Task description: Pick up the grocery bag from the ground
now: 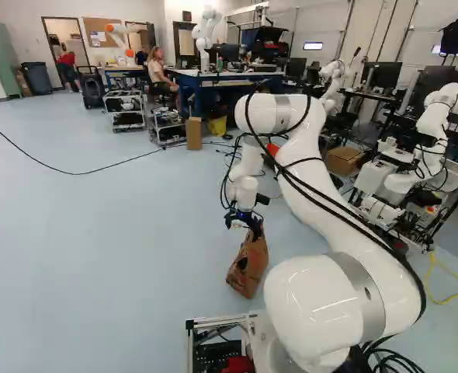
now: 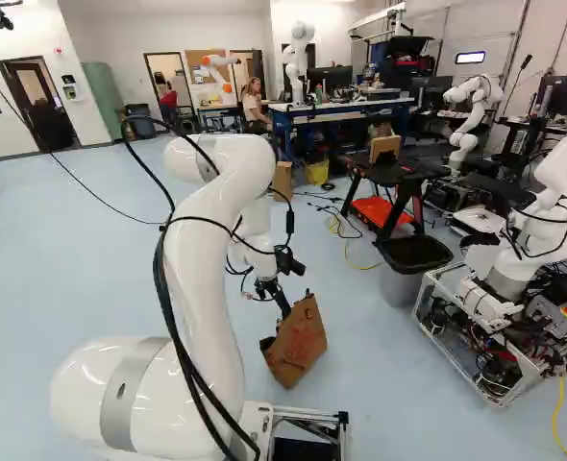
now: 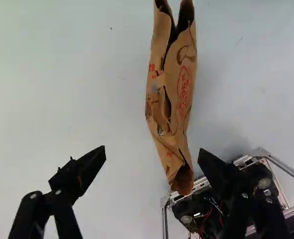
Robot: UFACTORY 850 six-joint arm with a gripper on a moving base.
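One gripper (image 1: 244,225), black, two-fingered: fingers stood wide apart, nothing held. One bag (image 2: 298,346), brown paper with red print, crumpled and narrow seen from above: was on the pale floor (image 1: 120,233), under and ahead of the gripper, one end in line with the gap between its fingers, near the base's metal frame (image 1: 221,320).

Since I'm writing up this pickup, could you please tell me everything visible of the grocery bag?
The grocery bag is brown, apparently paper, creased and squashed narrow, with red printing and dark gaps between its crumpled edges. It is on the pale blue floor, ahead of the base, and looks tilted in the right base view. The open gripper isn't gripping it; whether they touch, I cannot tell.
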